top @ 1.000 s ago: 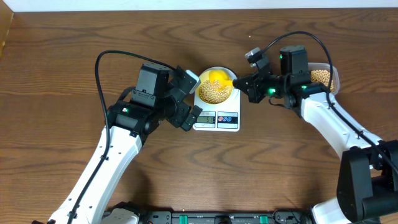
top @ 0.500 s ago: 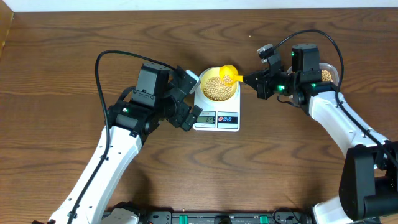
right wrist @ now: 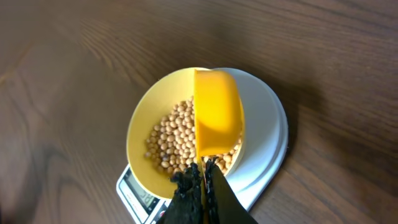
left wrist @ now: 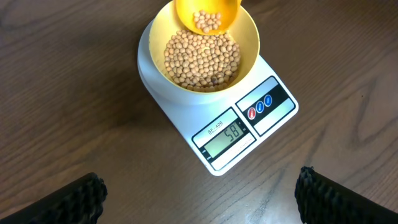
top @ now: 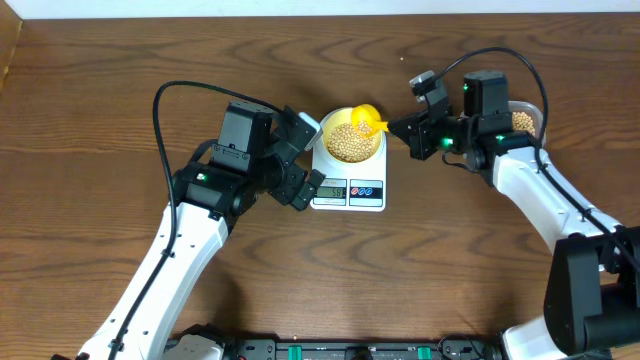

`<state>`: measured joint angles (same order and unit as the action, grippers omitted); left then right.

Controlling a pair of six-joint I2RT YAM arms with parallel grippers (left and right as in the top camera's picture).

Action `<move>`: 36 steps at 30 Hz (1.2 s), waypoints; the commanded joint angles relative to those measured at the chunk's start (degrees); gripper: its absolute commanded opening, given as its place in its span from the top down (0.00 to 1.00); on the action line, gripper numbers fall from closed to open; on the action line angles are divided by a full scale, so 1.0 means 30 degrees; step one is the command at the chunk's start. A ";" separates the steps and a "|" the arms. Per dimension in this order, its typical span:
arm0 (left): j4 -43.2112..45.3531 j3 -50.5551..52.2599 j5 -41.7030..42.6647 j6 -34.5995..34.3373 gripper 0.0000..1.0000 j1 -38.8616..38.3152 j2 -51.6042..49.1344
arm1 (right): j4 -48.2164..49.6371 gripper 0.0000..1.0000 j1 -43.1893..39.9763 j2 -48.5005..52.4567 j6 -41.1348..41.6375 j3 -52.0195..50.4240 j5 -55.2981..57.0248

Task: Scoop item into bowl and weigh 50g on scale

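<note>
Right gripper (top: 397,130) is being clamped shut on the handle of the yellow scoop (right wrist: 216,121), which is being held tilted over the bowl's (left wrist: 249,37) far-right edge, a few beans (left wrist: 202,59) sitting in it. The bowl, pretty loaded with beans, is being carried on the scale (left wrist: 181,118) mid-table, and 58 is being shown on the display (left wrist: 227,132). Left gripper (left wrist: 200,198) is being held wide open just left of the scale, nothing in it.

Bench (top: 90,90): dark brown wood-grain top. Directly on it: 1 white scale (top: 350,192) near the middle, display facing the front edge; 1 clear container (top: 541,120) holding beans (top: 521,123), well right of the scale.
</note>
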<state>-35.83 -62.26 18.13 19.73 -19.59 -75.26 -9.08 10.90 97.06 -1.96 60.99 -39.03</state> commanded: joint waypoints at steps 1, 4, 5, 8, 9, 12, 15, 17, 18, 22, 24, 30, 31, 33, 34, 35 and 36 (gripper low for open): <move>-0.0044 0.0058 0.0233 0.0051 0.01 0.0080 0.0131 | 0.0109 0.99 0.0459 0.0036 -0.0299 -0.0051 0.1661; -0.0044 0.0058 0.0233 0.0051 0.01 0.0080 0.0131 | 0.0189 0.99 0.0729 0.0087 -0.0299 -0.0051 0.1836; -0.0044 0.0058 0.0233 0.0051 0.01 0.0080 0.0131 | 0.0182 0.99 0.0801 0.0124 -0.0306 -0.0051 0.1996; -0.0044 0.0058 0.0233 0.0051 0.01 0.0080 0.0131 | 0.0175 0.99 0.0911 0.0153 -0.0299 -0.0051 0.2033; -0.0044 0.0058 0.0233 0.0051 0.01 0.0080 0.0131 | 0.0182 0.99 0.0991 0.0153 -0.0306 -0.0051 0.2040; -0.0044 0.0058 0.0233 0.0051 0.01 0.0080 0.0131 | 0.0160 0.99 0.1173 0.0153 -0.0299 -0.0051 0.2040; -0.0044 0.0058 0.0233 0.0051 0.01 0.0080 0.0131 | 0.0022 0.99 0.1362 0.0153 -0.0306 -0.0051 0.2040; -0.0044 0.0058 0.0233 0.0051 0.01 0.0080 0.0131 | -0.0066 0.99 0.1443 0.0153 -0.0306 -0.0051 0.2040; -0.0044 0.0058 0.0233 0.0051 0.01 0.0080 0.0131 | -0.0160 0.99 0.1494 0.0153 -0.0313 -0.0051 0.2040; -0.0044 0.0058 0.0233 0.0051 0.01 0.0080 0.0131 | -0.0415 0.99 0.1625 0.0153 -0.0437 -0.0051 0.2047; -0.0044 0.0058 0.0233 0.0051 0.01 0.0080 0.0131 | -0.0612 0.99 0.1654 0.0153 -0.0597 -0.0051 0.2302; -0.0044 0.0058 0.0233 0.0051 0.01 0.0080 0.0131 | -0.1056 0.99 0.1654 0.0160 -0.0663 -0.0051 0.2965; -0.0044 0.0058 0.0233 0.0044 0.01 0.0080 0.0131 | -0.1078 0.99 0.1654 0.0153 -0.0663 -0.0051 0.2965; -0.0044 0.0058 0.0233 0.0051 0.01 0.0080 0.0131 | -0.1173 0.99 0.1654 0.0153 -0.0663 -0.0051 0.2965; -0.0044 0.0058 0.0233 0.0051 0.01 0.0080 0.0131 | -0.1209 0.99 0.1654 0.0153 -0.0663 -0.0051 0.2958; -0.0044 0.0058 0.0233 0.0051 0.01 0.0080 0.0131 | -0.1253 0.99 0.1654 0.0160 -0.0663 -0.0051 0.2943; -0.0044 0.0058 0.0233 0.0051 0.01 0.0080 0.0131 | -0.1290 0.99 0.1654 0.0153 -0.0656 -0.0051 0.2878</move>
<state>-35.83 -62.26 18.13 19.73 -19.59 -75.26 -12.47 15.53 97.10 -3.18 60.99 -30.96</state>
